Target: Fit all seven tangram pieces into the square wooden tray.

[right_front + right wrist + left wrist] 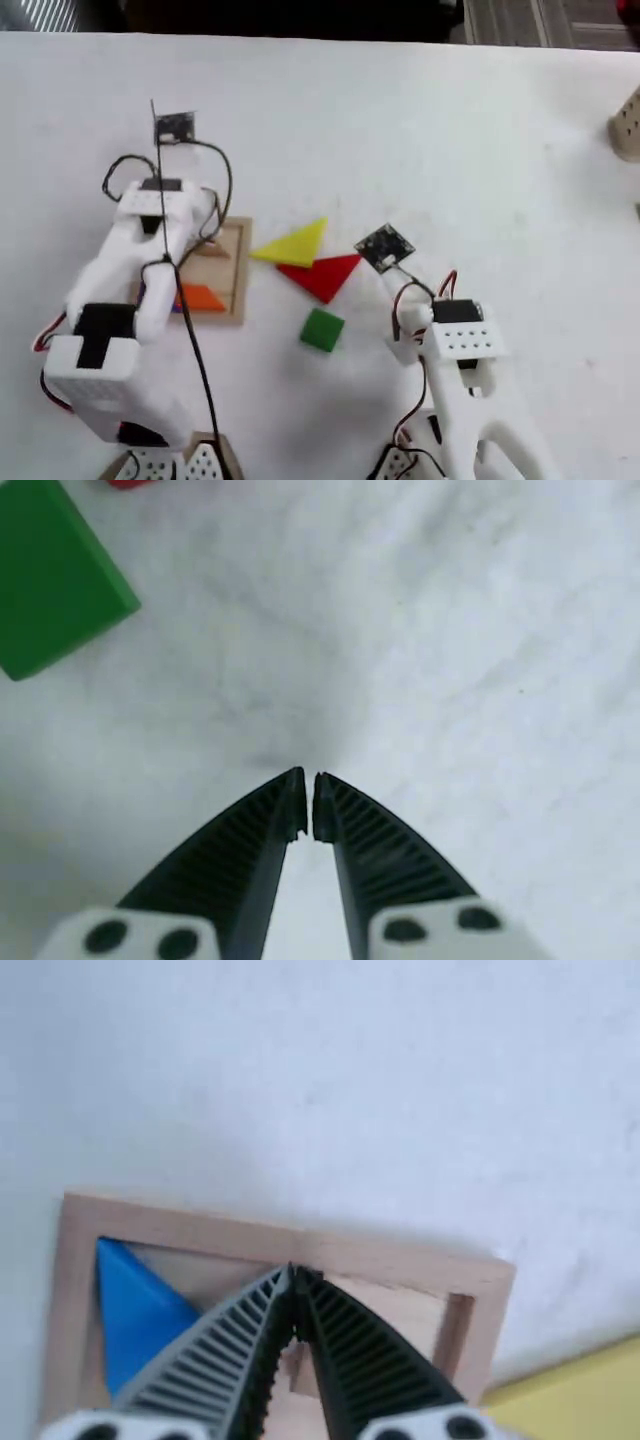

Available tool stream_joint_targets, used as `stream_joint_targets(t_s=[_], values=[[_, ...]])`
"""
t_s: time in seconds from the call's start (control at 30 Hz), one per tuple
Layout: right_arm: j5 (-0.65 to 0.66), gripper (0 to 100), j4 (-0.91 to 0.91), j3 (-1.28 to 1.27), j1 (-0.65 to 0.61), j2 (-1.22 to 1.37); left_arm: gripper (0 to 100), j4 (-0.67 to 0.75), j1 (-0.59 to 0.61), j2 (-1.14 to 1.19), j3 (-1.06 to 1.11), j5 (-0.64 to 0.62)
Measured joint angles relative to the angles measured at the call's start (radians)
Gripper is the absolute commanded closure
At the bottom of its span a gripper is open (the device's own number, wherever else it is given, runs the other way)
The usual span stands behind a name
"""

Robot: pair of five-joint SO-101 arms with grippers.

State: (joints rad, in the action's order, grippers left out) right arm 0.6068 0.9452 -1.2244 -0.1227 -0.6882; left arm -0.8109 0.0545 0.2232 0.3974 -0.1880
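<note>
Wooden square tray lies under our left arm in the high view, with an orange triangle inside. Just beside it, a yellow triangle aims its sharp tip at the tray, its long axis running away from it. A red triangle lies against the yellow, apex toward the arms' bases. A green square sits apart, slightly askew. We judge the filling about midway; next, a loose piece calls for opened jaws.

From the left wrist, our left gripper is pinched together, apparently empty, over the tray beside a blue triangle.

From the right wrist, our right gripper is likewise closed on nothing, over white table near the green square.
</note>
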Motion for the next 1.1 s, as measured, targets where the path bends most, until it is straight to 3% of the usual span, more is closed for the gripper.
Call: stream_joint_targets(t_s=[0.37, 0.6, 0.83, 1.1], values=[[0.002, 98.1, 0.000, 0.000, 0.000, 0.000, 98, 0.000, -0.106, -0.021, -0.021, -0.002], [0.002, 98.1, 0.000, 0.000, 0.000, 0.000, 98, 0.014, -0.245, -0.169, 0.133, 0.052], [0.002, 98.1, 0.000, 0.000, -0.002, 0.000, 98, 0.048, -0.163, -0.121, 0.172, 0.066], [0.002, 98.1, 0.000, 0.000, 0.002, 0.000, 98, -0.071, -0.149, -0.034, 0.075, 0.068]])
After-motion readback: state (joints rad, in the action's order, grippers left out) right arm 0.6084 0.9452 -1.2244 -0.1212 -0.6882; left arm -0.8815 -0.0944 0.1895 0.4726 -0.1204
